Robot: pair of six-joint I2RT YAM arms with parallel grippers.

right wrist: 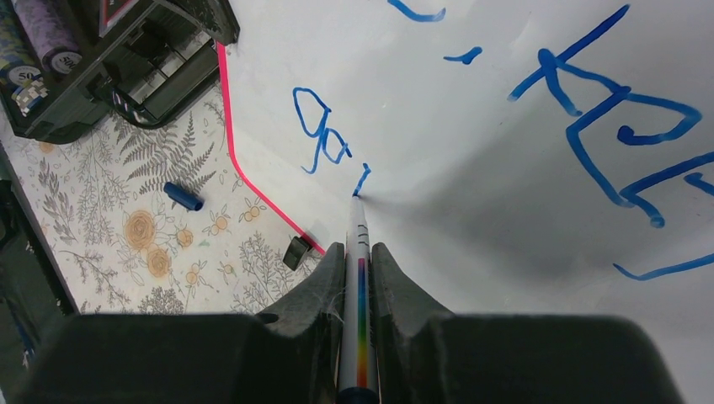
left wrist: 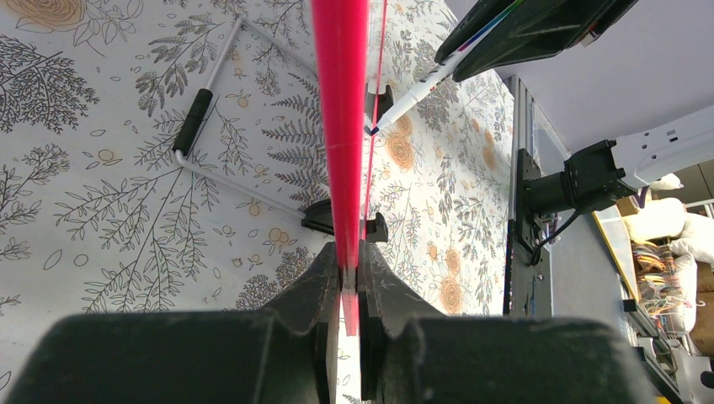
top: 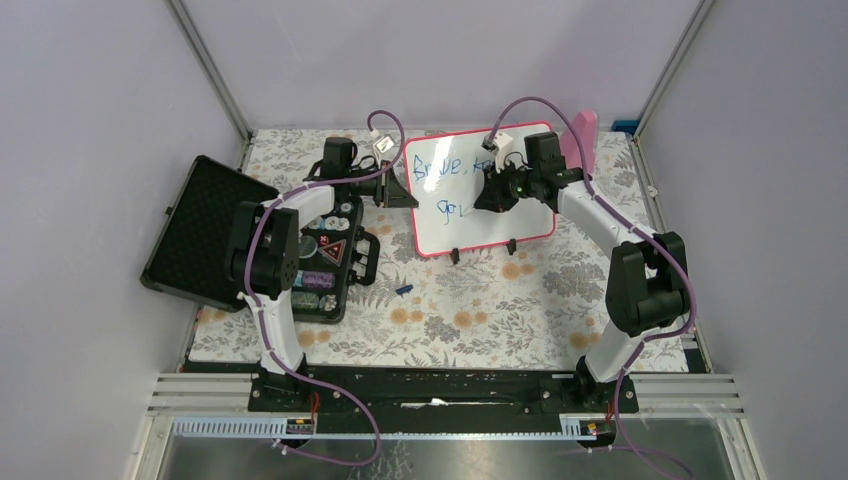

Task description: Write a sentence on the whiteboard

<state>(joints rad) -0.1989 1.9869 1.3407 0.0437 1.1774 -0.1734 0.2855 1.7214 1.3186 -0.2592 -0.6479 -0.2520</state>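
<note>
The whiteboard [top: 470,228] stands near-upright on its two black feet at the far middle of the table [top: 470,310], writing face toward the arms. The left gripper [left wrist: 349,282] is clamped tight on the thin red frame at the board's left edge. The right gripper [right wrist: 359,257] is closed around a marker [right wrist: 357,227], whose tip touches the board just right of the "go" that opens the lower line of the sentence [right wrist: 320,135]. The upper line begins "Brave," followed by a "k"; the right arm covers the rest in the top view. The step in hand appears to be the next letter of the lower line, with a short stroke on the board at the tip. For a clean result, the left gripper should brace the frame firmly so the board does not rock on its feet under pen pressure. The right arm should apply light, even contact, move the tip parallel to the board's face, lift clear between letters, and match the height and spacing of the "go". Excess pressure risks tipping the board or sliding the marker in the jaws.
</note>
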